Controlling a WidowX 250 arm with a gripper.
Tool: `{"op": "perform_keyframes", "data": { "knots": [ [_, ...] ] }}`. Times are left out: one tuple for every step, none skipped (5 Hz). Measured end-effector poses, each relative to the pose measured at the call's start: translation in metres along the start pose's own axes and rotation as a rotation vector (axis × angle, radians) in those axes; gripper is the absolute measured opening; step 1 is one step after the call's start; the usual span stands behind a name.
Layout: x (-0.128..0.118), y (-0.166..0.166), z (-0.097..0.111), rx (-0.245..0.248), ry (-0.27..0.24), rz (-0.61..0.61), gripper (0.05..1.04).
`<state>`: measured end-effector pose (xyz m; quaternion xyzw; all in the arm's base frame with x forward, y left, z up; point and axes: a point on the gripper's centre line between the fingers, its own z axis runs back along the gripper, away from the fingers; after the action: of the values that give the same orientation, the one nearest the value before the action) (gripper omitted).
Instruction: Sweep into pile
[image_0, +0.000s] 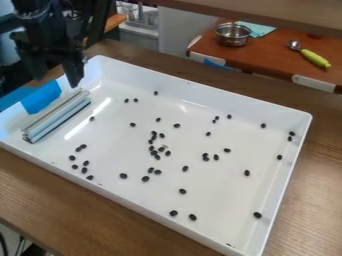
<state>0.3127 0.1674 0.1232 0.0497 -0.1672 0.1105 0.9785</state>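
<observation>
My gripper (55, 79) hangs at the upper left, over the tray's left corner, with its fingers apart and nothing between them. Below it, a long pale grey and white bar (57, 116) lies in the white tray (220, 95) along the left wall; the gripper is not holding it. Small black beans (182, 191) are scattered across the tray floor, with a looser cluster (155, 153) around the middle. Others lie at the left front, and some are close to the right wall.
Blue tape (41, 97) covers part of the tray's left wall. Raised white walls surround the beans. Beyond the tray, a brown side table (267, 58) holds a metal pot (233, 34), a teal cloth (256, 29) and a green-handled scoop (312, 57).
</observation>
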Motion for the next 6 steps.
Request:
{"op": "perform_keyframes", "data": {
  "knots": [
    [-0.012, 0.001, -0.012, -0.009, 0.002, 0.028, 1.000],
    [-0.018, 0.000, -0.016, -0.019, 0.008, 0.041, 1.000],
    [-0.020, 0.003, -0.020, -0.005, 0.003, 0.050, 1.000],
    [-0.020, 0.007, -0.023, 0.021, 0.002, 0.047, 1.000],
    [-0.025, 0.010, -0.034, 0.038, 0.022, 0.034, 1.000],
    [-0.025, 0.011, -0.035, 0.046, 0.011, 0.030, 1.000]
  ]
}}
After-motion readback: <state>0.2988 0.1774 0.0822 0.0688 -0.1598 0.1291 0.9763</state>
